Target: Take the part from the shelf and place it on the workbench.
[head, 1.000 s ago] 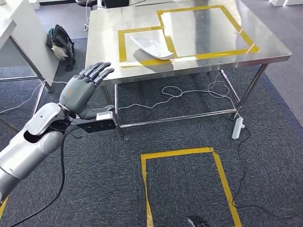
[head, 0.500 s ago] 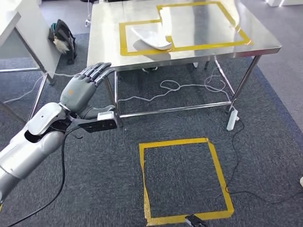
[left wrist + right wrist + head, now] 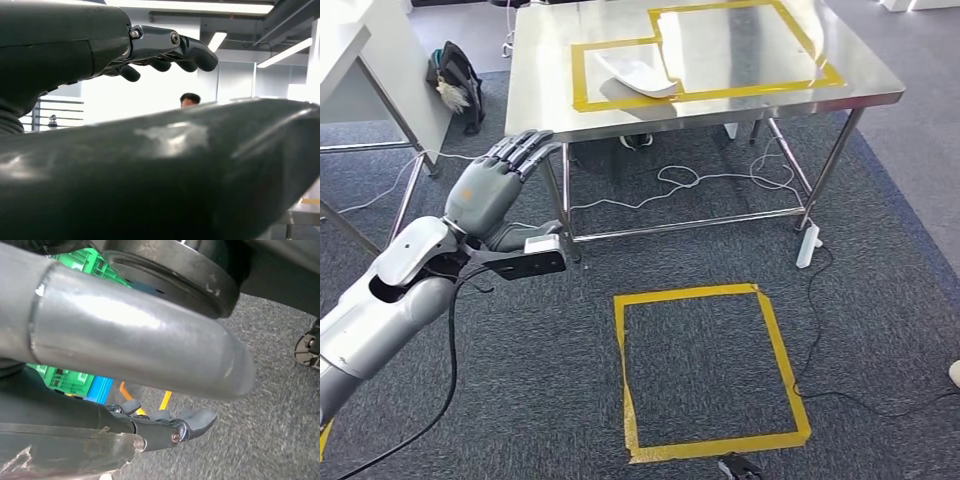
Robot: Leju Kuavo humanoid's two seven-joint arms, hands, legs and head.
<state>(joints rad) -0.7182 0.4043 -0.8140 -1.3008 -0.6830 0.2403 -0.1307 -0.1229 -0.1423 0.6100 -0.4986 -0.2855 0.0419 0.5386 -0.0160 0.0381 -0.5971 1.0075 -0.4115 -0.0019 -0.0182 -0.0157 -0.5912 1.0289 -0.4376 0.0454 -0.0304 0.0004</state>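
Note:
The white curved part (image 3: 637, 75) lies on the steel workbench (image 3: 743, 50), on the left yellow-taped field near the front edge. My left hand (image 3: 497, 185) is raised in front of me, well short of the bench and to its left, fingers stretched out and apart, holding nothing. In the left wrist view the same fingers (image 3: 166, 45) reach out straight with nothing under them. My right hand (image 3: 166, 427) hangs low over the carpet, fingers extended and empty.
A yellow tape square (image 3: 682, 294) marks the carpet before the bench. Cables (image 3: 682, 180) and a power strip (image 3: 807, 245) lie under it. A black bag (image 3: 456, 80) and a white table (image 3: 365, 60) stand at left. A person's head (image 3: 190, 99) shows beyond my fingers.
The whole picture has shifted: the bench sits higher and farther and more of the floor square shows, so the camera moved back. My left hand keeps its pose. The part stays on the bench.

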